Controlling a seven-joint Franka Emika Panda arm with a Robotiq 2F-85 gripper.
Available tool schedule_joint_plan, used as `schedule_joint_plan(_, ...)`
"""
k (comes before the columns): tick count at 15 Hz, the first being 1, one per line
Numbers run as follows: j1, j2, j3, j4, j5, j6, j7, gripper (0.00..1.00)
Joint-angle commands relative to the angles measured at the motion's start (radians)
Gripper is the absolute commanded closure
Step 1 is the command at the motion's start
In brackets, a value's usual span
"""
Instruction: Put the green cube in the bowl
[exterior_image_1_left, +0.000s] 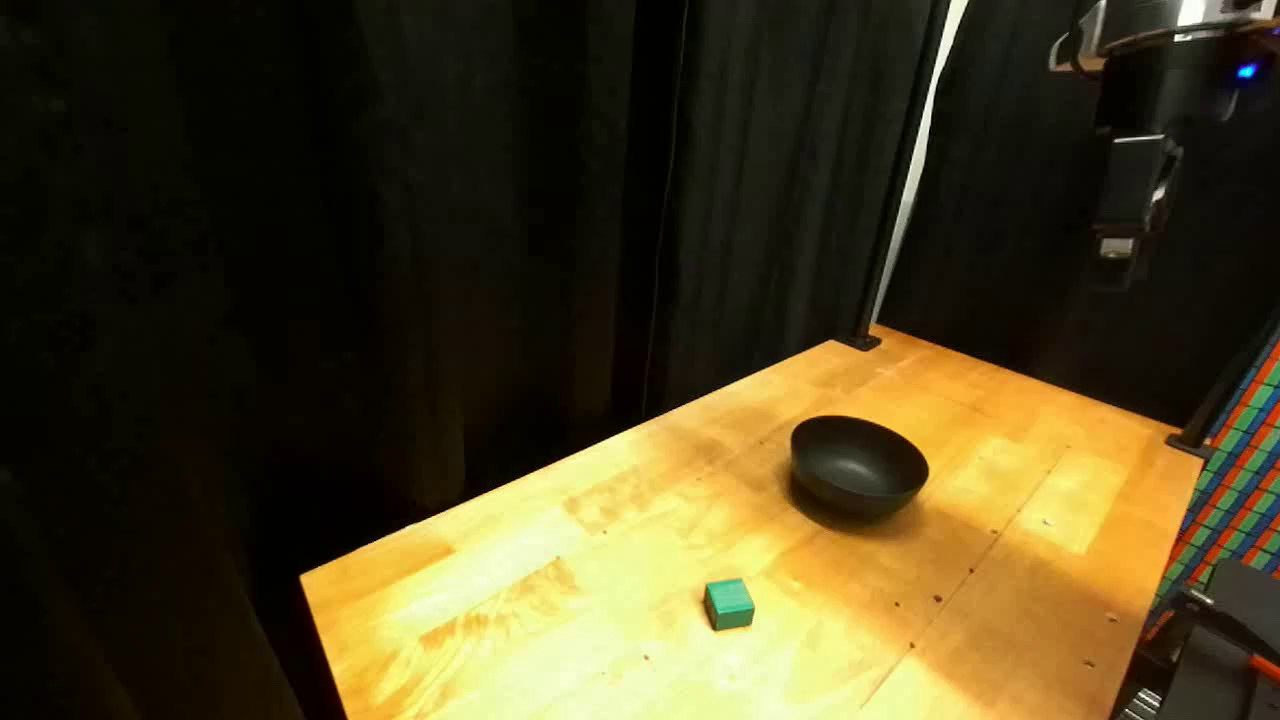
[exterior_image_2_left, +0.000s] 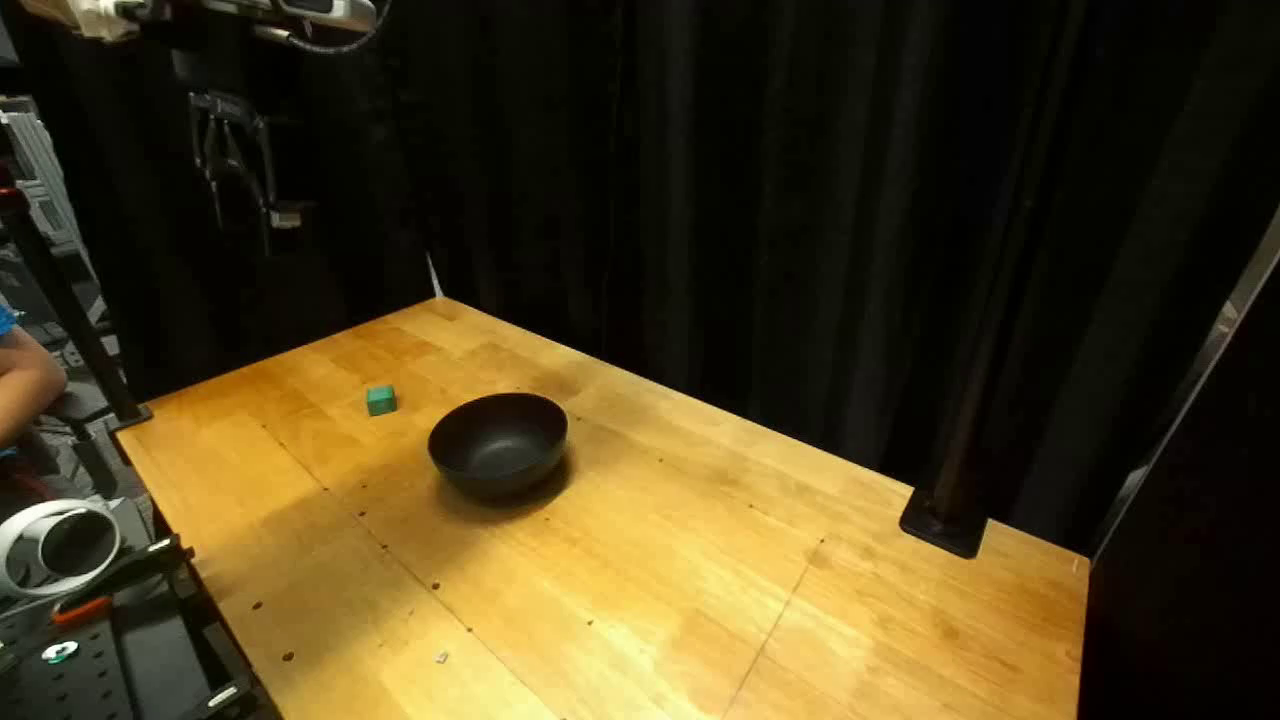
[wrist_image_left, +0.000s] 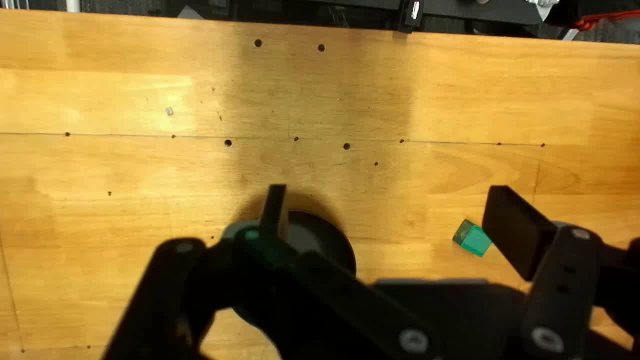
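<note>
The small green cube (exterior_image_1_left: 730, 604) rests on the wooden table; it also shows in an exterior view (exterior_image_2_left: 381, 400). The glossy black bowl (exterior_image_1_left: 860, 468) stands upright on the table a short way from the cube; it also shows in an exterior view (exterior_image_2_left: 500, 445). My gripper (exterior_image_2_left: 245, 228) is high above the table, apart from both things, with nothing between its fingers. In the wrist view the gripper (wrist_image_left: 387, 210) is spread wide. One finger covers much of the bowl (wrist_image_left: 330, 240). The cube (wrist_image_left: 472, 238) shows close to the tip of the finger on the right, partly hidden by it.
The wooden table (exterior_image_2_left: 640, 560) has black posts at its corners, one with a foot plate (exterior_image_2_left: 943, 522). Black curtains hang along its far sides. A dark side shelf (exterior_image_2_left: 150, 640) with a white ring-shaped object (exterior_image_2_left: 58, 550) adjoins one table edge. A person's arm (exterior_image_2_left: 25, 375) shows beyond it.
</note>
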Motion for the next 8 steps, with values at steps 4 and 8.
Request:
schedule_joint_plan(4, -0.012, -0.006, 0.011, 0.011, 0.004, -0.002, -0.004, 0.00)
schedule_joint_plan(8, -0.012, -0.007, 0.011, 0.011, 0.004, -0.002, -0.004, 0.00)
